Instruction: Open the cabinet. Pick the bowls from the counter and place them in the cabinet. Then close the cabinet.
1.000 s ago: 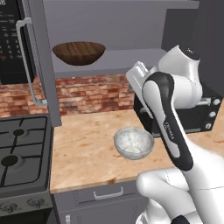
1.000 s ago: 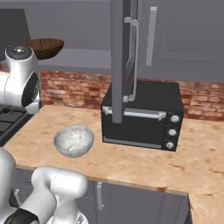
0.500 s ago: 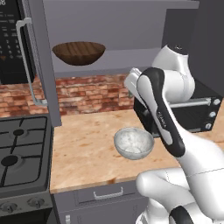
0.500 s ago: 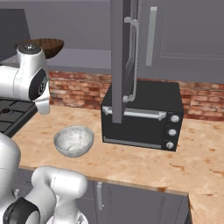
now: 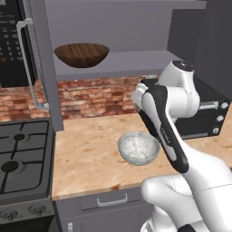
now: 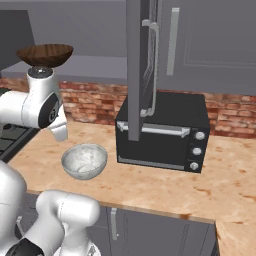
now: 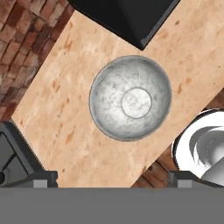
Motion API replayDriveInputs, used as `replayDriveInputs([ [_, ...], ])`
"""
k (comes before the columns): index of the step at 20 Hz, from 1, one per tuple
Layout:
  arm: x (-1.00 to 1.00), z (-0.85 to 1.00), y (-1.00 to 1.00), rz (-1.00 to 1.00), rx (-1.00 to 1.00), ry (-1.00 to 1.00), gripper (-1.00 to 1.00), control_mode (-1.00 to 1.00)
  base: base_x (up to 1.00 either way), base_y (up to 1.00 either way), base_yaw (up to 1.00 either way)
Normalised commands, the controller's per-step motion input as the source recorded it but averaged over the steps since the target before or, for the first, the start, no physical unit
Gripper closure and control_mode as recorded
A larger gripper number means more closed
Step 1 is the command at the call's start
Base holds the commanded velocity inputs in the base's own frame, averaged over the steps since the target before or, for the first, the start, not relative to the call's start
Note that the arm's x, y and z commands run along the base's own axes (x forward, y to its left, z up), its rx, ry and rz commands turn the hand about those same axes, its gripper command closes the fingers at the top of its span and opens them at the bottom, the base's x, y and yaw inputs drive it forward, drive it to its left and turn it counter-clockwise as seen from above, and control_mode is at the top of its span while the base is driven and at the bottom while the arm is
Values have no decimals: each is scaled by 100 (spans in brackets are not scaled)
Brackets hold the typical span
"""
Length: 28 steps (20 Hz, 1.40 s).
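White-grey speckled stone is what the smaller, deeper bowl (image 5: 138,147) (image 6: 84,160) (image 7: 130,97) appears to be made of; it is being seen upright on the light tan mottled counter (image 5: 90,158) (image 6: 165,185) (image 7: 61,113), near the front edge and just beside the black toaster oven (image 5: 199,115) (image 6: 165,131) (image 7: 127,17), not touching it. The white arm is being held bent above the counter, elbow raised and wrist folded downward, so that the hand is being pointed straight down over this bowl, well apart from it. In the hand view the two dark finger tips of the gripper (image 7: 112,178) are being shown far apart at the bottom corners: the pincer is being held wide and nothing is being gripped.

Two bowls are being counted. The second, a wide shallow dark-brown wood-grain bowl (image 5: 81,54) (image 6: 45,54), is being seen resting on the shelf inside the wide grey wall cabinet (image 5: 136,59) (image 6: 100,65). Two cabinet doors (image 5: 43,63) (image 6: 141,75) are being counted, both swung open, each with one long silver bar handle. One black gas stove (image 5: 22,158) is being seen to the left of the counter, and one red brick backsplash (image 5: 99,97) behind it.
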Motion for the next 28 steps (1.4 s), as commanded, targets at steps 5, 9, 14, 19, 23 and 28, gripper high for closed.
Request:
replayDriveInputs([
  [5, 6, -39, -20, 6, -7, -1, -100, -100, 0, 0, 0],
  [9, 11, -33, -22, 6, -6, 0, -100, -100, 0, 0, 0],
  [14, 9, -26, -21, 5, -5, 0, -100, -100, 0, 0, 0],
  [19, 4, -19, -23, 5, -4, 0, -100, -100, 0, 0, 0],
  [23, 3, -20, -21, 5, -3, 0, -100, -100, 0, 0, 0],
  [28, 6, -24, -17, 4, -3, 0, -100, -100, 0, 0, 0],
])
